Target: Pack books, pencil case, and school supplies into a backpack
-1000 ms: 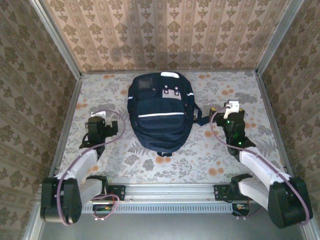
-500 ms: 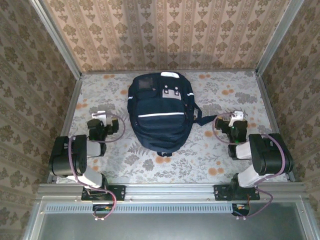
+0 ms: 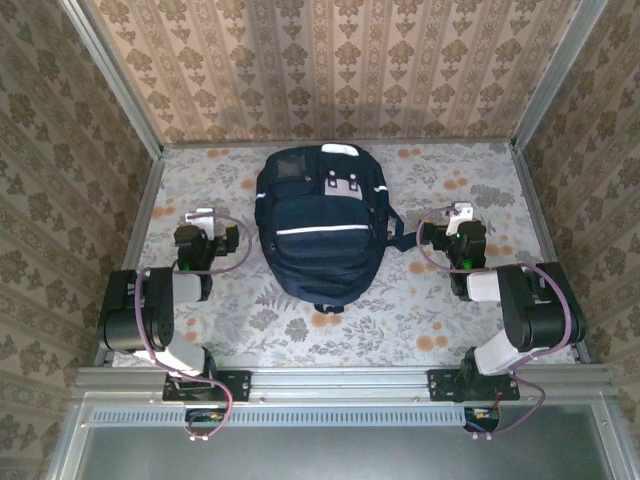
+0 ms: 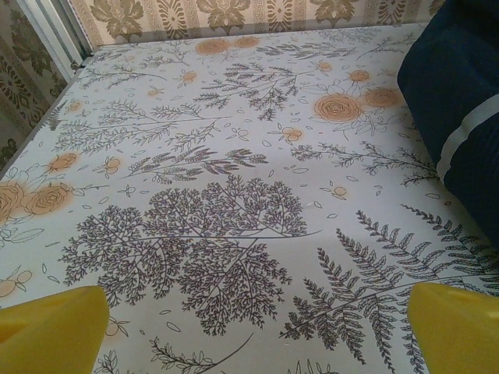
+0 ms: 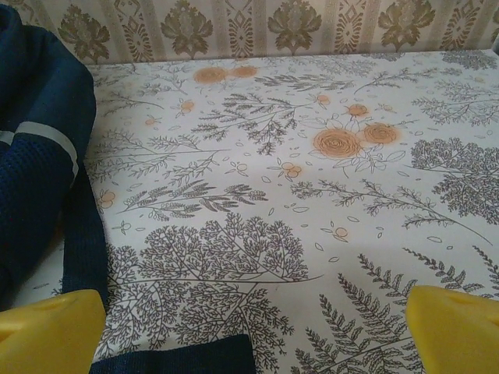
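Observation:
The large navy backpack [image 3: 320, 225] lies flat in the middle of the table, white stripe across its front, and looks closed. My left gripper [image 3: 200, 220] rests low on the cloth to its left, apart from it. In the left wrist view the yellow fingertips [image 4: 51, 327] stand wide apart, open over bare cloth, with the backpack [image 4: 460, 101] at the right edge. My right gripper [image 3: 462, 216] sits right of the bag, open, with its fingertips [image 5: 456, 327] spread. The backpack [image 5: 35, 156] and its strap [image 5: 82, 241] lie at that view's left. Books and school supplies are out of view.
A floral cloth [image 3: 350, 320] covers the table. Wallpapered walls close it in at the back and both sides, with metal posts [image 3: 125, 90] in the corners. A metal rail [image 3: 340, 383] carries the arm bases along the near edge. A strap end [image 5: 179, 354] lies under the right gripper.
Both arms have folded back, elbows raised near their bases. Over the last half second both grippers slid a little toward the back wall. The backpack has not moved.

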Controlling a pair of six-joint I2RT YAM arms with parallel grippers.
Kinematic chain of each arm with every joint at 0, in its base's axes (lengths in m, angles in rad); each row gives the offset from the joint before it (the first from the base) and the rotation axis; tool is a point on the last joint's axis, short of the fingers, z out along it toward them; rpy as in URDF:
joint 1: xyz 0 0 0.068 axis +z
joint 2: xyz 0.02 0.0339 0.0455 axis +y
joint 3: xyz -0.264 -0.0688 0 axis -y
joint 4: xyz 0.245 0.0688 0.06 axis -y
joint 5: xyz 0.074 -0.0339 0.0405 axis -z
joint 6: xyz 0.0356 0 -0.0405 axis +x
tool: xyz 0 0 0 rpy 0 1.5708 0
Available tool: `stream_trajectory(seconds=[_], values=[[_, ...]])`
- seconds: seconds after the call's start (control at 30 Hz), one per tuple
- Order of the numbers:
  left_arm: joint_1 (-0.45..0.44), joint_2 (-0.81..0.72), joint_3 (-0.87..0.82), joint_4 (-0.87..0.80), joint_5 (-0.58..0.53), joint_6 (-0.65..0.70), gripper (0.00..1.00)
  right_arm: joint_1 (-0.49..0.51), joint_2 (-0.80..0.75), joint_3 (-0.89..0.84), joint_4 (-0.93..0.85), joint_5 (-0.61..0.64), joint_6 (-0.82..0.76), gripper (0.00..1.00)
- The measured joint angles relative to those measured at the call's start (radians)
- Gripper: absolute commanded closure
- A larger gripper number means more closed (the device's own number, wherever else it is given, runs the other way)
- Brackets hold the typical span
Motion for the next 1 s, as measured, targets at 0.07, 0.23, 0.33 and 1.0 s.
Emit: stream_trajectory(seconds=[0.07,0.23,0.33,1.0], values=[[0.000,0.000,0.000,0.000,0.000,0.000,0.00,0.000,0.000,0.000,-0.003,0.000,-0.005,0.00],[0.000,0.000,0.000,0.000,0.000,0.000,0.00,0.001,0.000,0.000,-0.003,0.000,-0.010,0.00],[0.000,0.000,0.000,0.000,0.000,0.000,0.00,0.001,0.000,0.000,-0.003,0.000,-0.010,0.00],[-0.006,0.000,0.000,0.000,-0.011,0.005,0.00,0.001,0.000,0.000,-0.003,0.000,-0.013,0.00]])
